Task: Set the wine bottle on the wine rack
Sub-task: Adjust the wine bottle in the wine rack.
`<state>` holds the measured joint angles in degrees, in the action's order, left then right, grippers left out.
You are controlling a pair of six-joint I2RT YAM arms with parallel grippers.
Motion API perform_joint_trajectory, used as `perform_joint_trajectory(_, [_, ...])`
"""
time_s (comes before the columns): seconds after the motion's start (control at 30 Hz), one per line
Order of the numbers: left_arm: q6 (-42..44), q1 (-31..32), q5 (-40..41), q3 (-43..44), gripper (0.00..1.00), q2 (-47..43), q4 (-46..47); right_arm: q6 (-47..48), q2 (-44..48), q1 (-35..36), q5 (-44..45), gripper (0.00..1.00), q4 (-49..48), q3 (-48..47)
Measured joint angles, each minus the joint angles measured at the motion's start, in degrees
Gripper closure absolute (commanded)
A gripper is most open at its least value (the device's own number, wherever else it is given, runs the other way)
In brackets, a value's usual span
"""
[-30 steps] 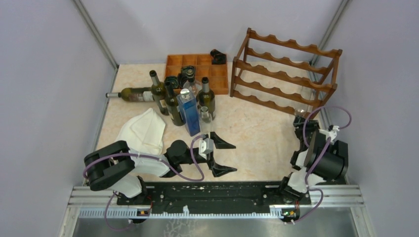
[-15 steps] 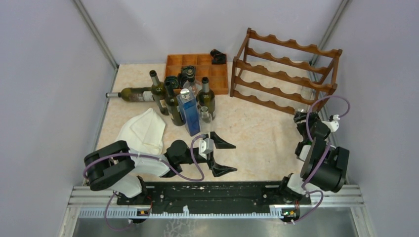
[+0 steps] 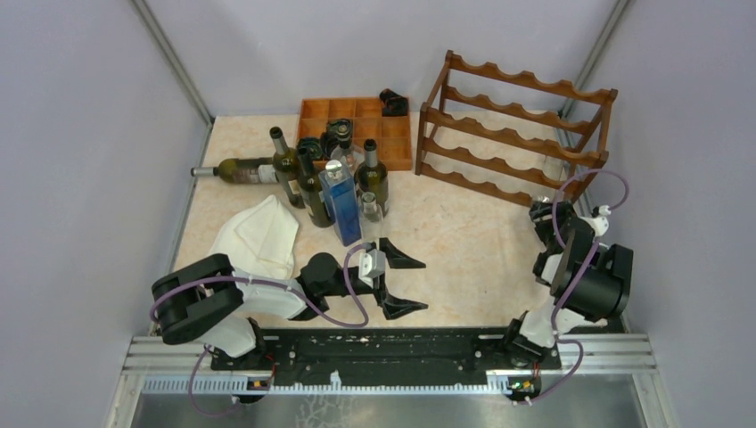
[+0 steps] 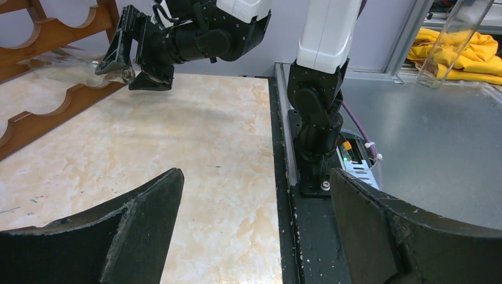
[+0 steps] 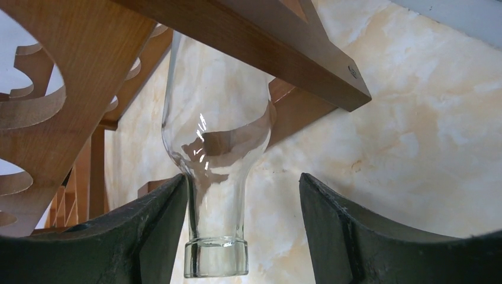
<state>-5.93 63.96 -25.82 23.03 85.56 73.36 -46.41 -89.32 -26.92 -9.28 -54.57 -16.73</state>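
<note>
Found the left pincer [image 3: 419,285] nearest, high over the surface [image 3: 464,254] by the near edge, spread wide and holding nothing. Noted a crumpled white cloth [image 3: 258,234] just beyond its arm.

Saw the right pincer [image 5: 244,231] further out on the right, at the lower right end of the wine rack [image 3: 513,132]. Found it parted around the neck of the clear glass wine bottle [image 5: 219,136], close on one side and with a plain gap on the other, so not gripping. Saw the bottle lying in the bottom tier of the rack, mouth toward the pincer, body running under a rail.

Spotted dark bottles [image 3: 308,192] and a blue bottle [image 3: 341,207] standing mid-left, with one dark bottle [image 3: 241,169] lying flat beside them. Made out the orange-brown tray [image 3: 314,111] at the back, left of the rack.
</note>
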Motion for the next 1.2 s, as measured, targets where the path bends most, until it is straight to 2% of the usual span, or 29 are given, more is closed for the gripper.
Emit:
perform_joint_trajectory(0.3, [0.0,0.0,0.02,0.0,0.01,0.11,0.0,-2.49,-5.22,0.0,-0.74,0.35,-6.91,-0.22])
perform_joint_trajectory(0.7, [0.0,-0.02,0.0,0.0,0.01,0.33,0.0,-4.57,-7.39,0.0,-0.94,0.37,-13.77,-0.17])
perform_joint_trajectory(0.93, [0.0,-0.09,0.02,0.0,0.01,0.33,0.0,-5.64,-9.7,0.0,-0.94,0.45,-16.17,-0.17])
perform_joint_trajectory(1.2, [0.0,-0.09,0.02,0.02,0.01,0.42,0.0,-6.69,-12.02,0.0,-1.16,0.61,-20.09,-0.13])
